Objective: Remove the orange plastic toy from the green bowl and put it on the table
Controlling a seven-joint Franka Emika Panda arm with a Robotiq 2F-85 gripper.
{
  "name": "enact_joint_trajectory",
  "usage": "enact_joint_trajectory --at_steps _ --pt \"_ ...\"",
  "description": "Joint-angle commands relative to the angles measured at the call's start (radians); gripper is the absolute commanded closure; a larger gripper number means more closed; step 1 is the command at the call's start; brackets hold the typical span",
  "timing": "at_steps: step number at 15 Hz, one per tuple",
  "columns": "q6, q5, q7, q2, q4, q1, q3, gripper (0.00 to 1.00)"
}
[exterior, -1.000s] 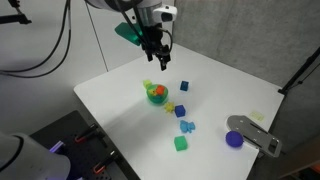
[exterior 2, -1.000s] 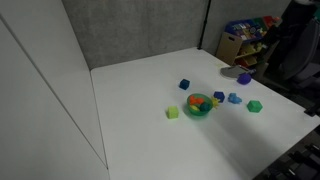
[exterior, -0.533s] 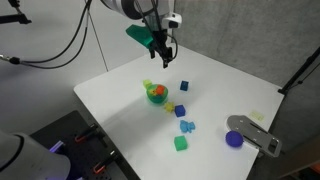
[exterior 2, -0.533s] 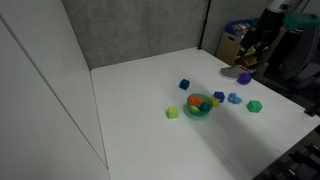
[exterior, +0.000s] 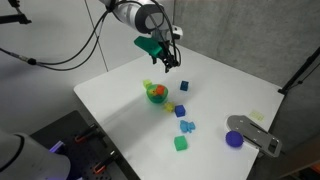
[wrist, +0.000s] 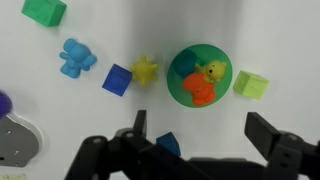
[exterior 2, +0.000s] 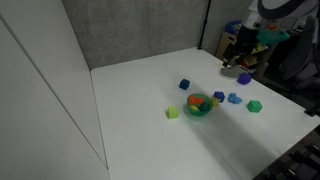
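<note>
Sitting in green bowl (wrist: 176,68), orange plastic toy (wrist: 200,93) w/ yellow toy (wrist: 212,71), claw (wrist: 200,130) wide open, empty

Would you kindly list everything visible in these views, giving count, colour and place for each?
table: one, white, under everything.
green bowl: one, bright green, on the table.
orange plastic toy: one, orange-red, inside the bowl.
yellow piece: one, inside the bowl beside the toy.
yellow star: one, beside the bowl.
blue cubes: two, dark blue; one next to the star, one apart from the row.
light green cube: one, on the bowl's other side.
light blue figure: one, past the blue cube.
green cube: one, at the row's end.
purple round thing: one, beside the grey object.
grey object: one, near the table edge.
gripper: one, black, open, above the table, empty.
</note>
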Motion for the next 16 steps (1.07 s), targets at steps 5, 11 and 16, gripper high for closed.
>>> enact_joint_trajectory --at_steps 5,11,16 --pt "0.058 0.016 -0.072 0.217 0.12 -0.004 0.035 0.0" --pt "0.163 -0.01 -0.039 0.373 0.185 0.016 0.043 0.0" --pt "0.222 0.007 -0.025 0.494 0.257 0.028 0.063 0.0"
